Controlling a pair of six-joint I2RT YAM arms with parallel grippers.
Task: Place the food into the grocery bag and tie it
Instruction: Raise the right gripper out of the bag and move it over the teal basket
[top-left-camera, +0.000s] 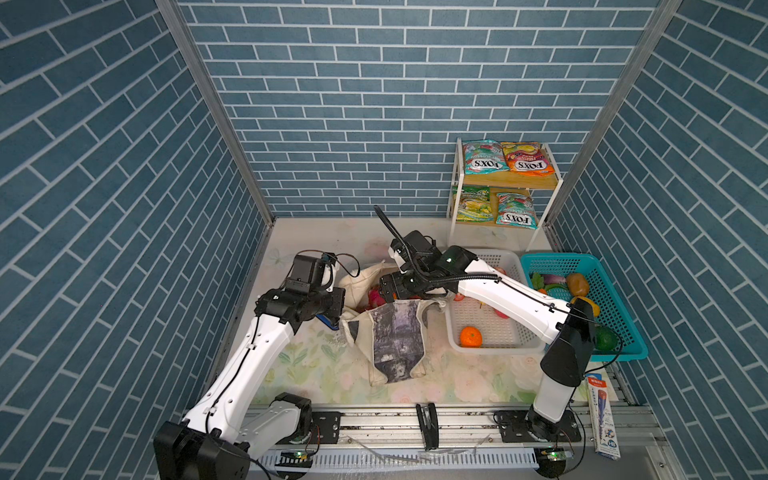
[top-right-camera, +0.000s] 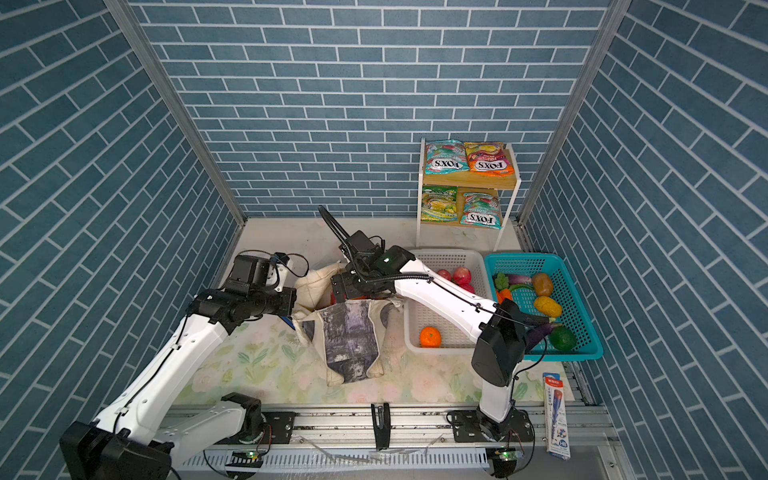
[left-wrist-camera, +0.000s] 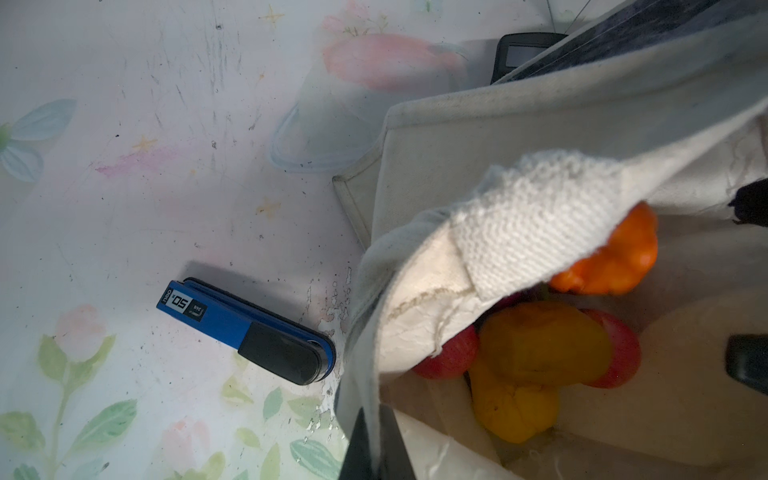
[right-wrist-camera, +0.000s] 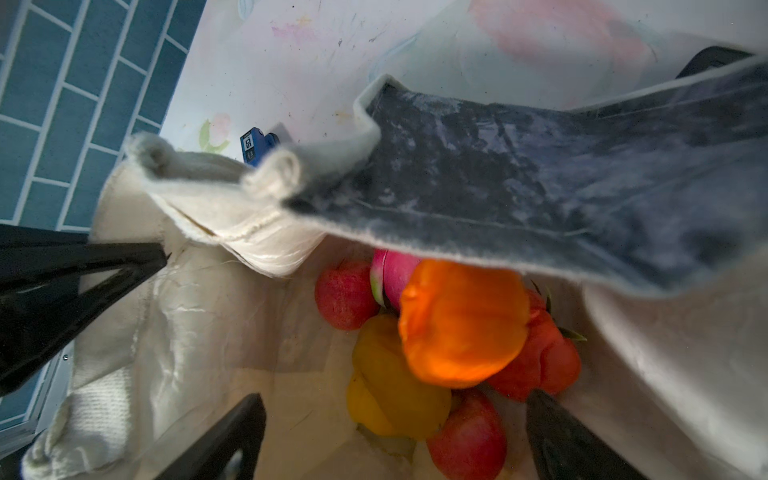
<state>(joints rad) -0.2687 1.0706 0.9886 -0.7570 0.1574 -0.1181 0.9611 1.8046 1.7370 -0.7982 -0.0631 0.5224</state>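
The cream canvas bag lies on the table, grey-purple print panel up, mouth open at its far end. Inside, on the cream lining, a blurred orange piece sits over a yellow one, among two red apples, a pink dragon fruit and a red piece. Four candy packets lie on the shelf.

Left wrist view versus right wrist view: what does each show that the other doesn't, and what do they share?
Only the left wrist view: the blue stapler at full length and the calculator with its screen. Only the right wrist view: the blue brick wall. Both: the grocery bag with red apples, a yellow pepper and an orange pepper inside.
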